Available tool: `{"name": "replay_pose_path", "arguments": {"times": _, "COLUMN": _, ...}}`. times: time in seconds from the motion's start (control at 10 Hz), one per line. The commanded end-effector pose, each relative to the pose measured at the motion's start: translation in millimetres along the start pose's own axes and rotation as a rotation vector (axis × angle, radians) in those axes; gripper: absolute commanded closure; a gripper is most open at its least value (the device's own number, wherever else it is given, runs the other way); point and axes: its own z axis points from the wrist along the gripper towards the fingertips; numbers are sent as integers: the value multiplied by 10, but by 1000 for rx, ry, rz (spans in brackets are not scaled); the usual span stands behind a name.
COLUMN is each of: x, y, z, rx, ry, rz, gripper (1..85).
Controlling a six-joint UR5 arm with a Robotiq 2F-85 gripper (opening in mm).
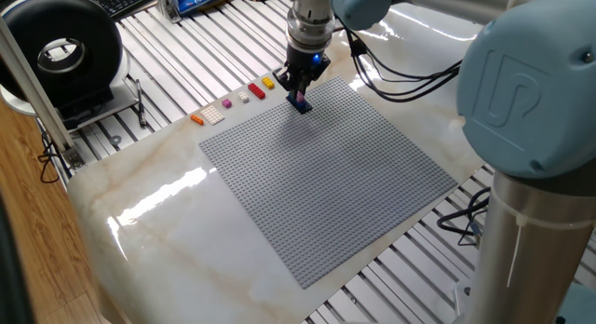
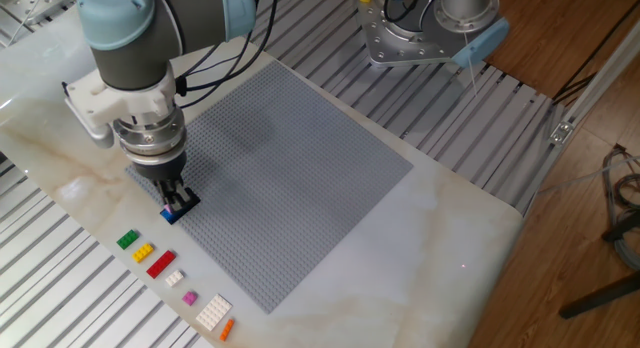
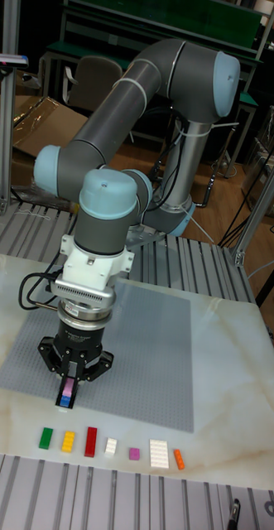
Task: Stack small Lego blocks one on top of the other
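A blue small Lego block (image 3: 65, 402) sits on the grey baseplate (image 3: 145, 348) near its front edge. A pink block (image 3: 68, 386) rests directly on top of it, between the black fingers. My gripper (image 3: 67, 389) points straight down and is shut on the pink block. The same pair shows under the gripper (image 2: 178, 202) as a blue block (image 2: 172, 216) and, in the remaining view, under the gripper (image 1: 300, 93) as a blue block (image 1: 301, 104). Several loose blocks lie in a row beside the plate: green (image 2: 127, 240), yellow (image 2: 143, 253), red (image 2: 161, 264) and others.
The row goes on with a small white block (image 2: 174, 278), a pink one (image 2: 190, 299), a larger white one (image 2: 213, 312) and an orange one (image 2: 227, 329). Ribbed metal table (image 2: 60, 278) surrounds the marble slab (image 2: 440, 218). A black round device (image 1: 65, 49) stands far left.
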Motion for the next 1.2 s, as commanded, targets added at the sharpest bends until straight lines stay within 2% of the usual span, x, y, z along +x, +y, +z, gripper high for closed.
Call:
{"name": "replay_pose_path", "arguments": {"times": 0.0, "x": 3, "y": 0, "z": -10, "rx": -14, "ry": -2, "rz": -36, "gripper": 847}}
{"name": "replay_pose_path", "arguments": {"times": 0.3, "x": -36, "y": -20, "z": 0, "rx": -16, "ry": -19, "rz": -48, "gripper": 847}}
{"name": "replay_pose_path", "arguments": {"times": 0.6, "x": -125, "y": -39, "z": -19, "rx": -10, "ry": -54, "rz": -38, "gripper": 847}}
{"name": "replay_pose_path", "arguments": {"times": 0.8, "x": -146, "y": -72, "z": -19, "rx": 13, "ry": -60, "rz": -29, "gripper": 847}}
{"name": "replay_pose_path", "arguments": {"times": 1.1, "x": -188, "y": 15, "z": 46, "rx": -8, "ry": -66, "rz": -19, "gripper": 847}}
